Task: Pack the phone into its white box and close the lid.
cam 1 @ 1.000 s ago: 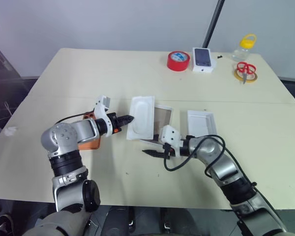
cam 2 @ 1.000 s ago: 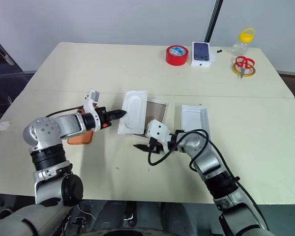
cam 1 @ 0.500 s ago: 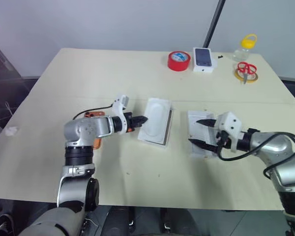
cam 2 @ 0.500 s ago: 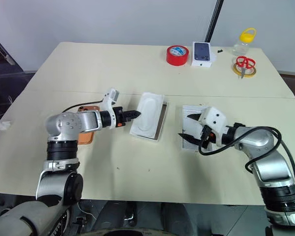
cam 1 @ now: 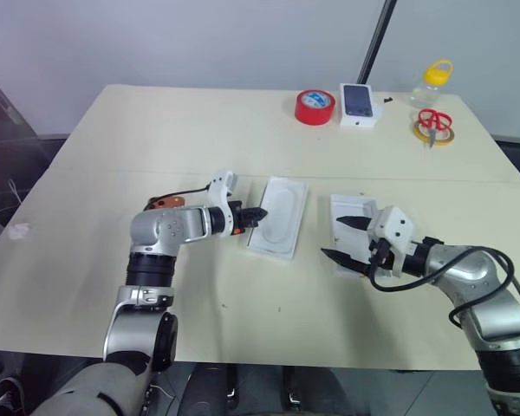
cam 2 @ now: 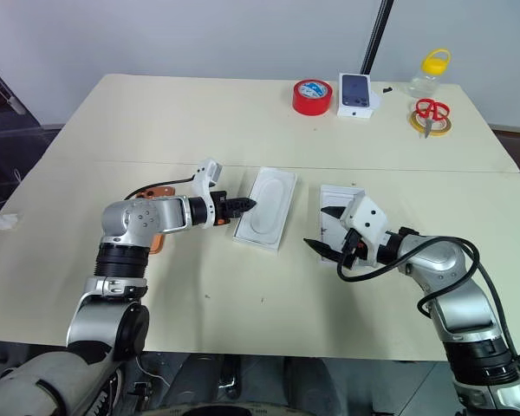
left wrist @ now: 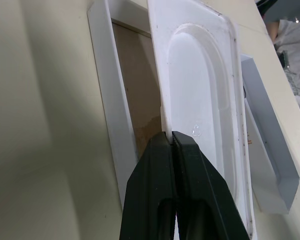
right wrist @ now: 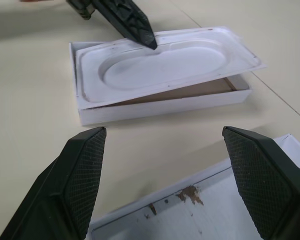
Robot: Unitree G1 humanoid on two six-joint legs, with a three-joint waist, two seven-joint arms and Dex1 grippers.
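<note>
Copper-orange phone (cam 1: 160,203) not yet packed, flat on the desk (cam 1: 113,139) behind the left arm. Left gripper (cam 1: 258,214) pinched together on the white moulded tray's (cam 1: 277,215) edge over the box base (left wrist: 107,100). Right gripper (cam 1: 347,240) spread apart over the lid (cam 1: 351,211), holding nothing. Phone loading and lid closing left.

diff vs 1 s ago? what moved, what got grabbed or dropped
The left gripper, pinching the edge of the white tray insert, swung it toward the robot's right and laid it over the open box base. The right gripper left that box, moved right and now stands open over the box lid. The phone, red tape, scissors and bottle are unchanged.
</note>
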